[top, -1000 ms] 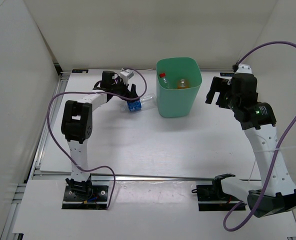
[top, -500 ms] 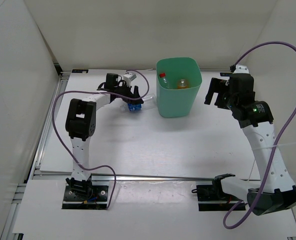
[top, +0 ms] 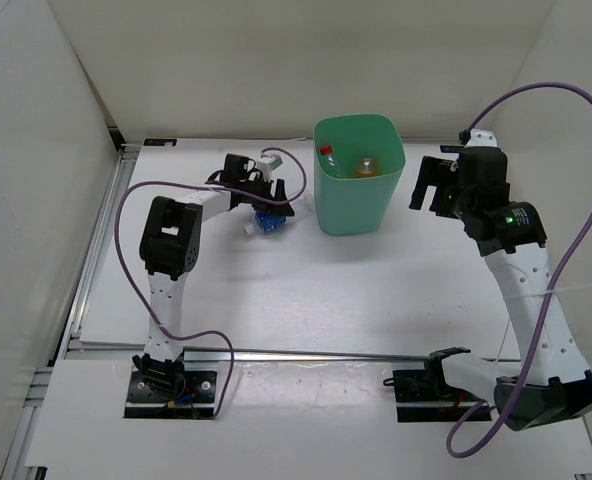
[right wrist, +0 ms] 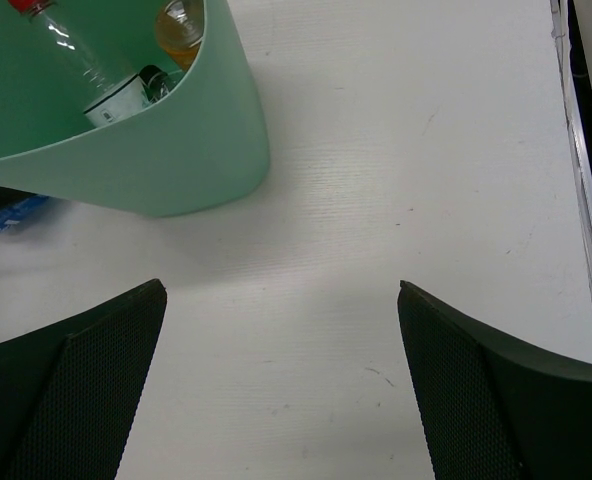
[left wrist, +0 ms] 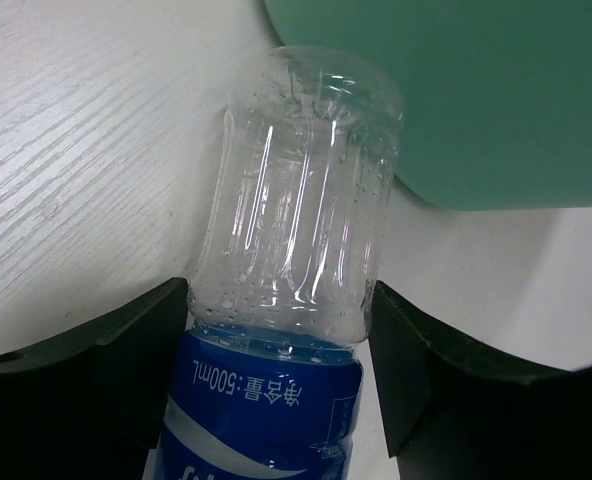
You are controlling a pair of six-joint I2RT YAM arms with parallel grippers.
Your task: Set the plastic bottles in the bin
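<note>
**Blue-label bottle** point(left wrist: 294, 230): lying roughly level. Long axis runs approx. 8–2 o'clock in top view. Clear base pts to 2 o'clock, toward bin point(top: 354, 205); cap end pts to 8 o'clock. Location: 9 o'clock side of bin, base just beside the green wall. Contact w/ wall not determinable. Resting on table point(top: 306, 290) or raised: cannot tell.

**Left gripper** point(top: 267, 207): fingers point(left wrist: 106, 370) narrowed onto bottle, one each side at label's edge, closing on it.

**Right gripper** point(right wrist: 281, 290): 3 o'clock of bin, apart from it. Jaws spread wide, nothing held.

**Bin contents:** orange bottle point(top: 366, 165) and red-cap bottle point(top: 326, 153), both toward far side.

**Obstruction:** bin wall stands directly ahead of bottle base.

**Other:** purple cable point(top: 126, 215) loops at 9 o'clock of left arm.
</note>
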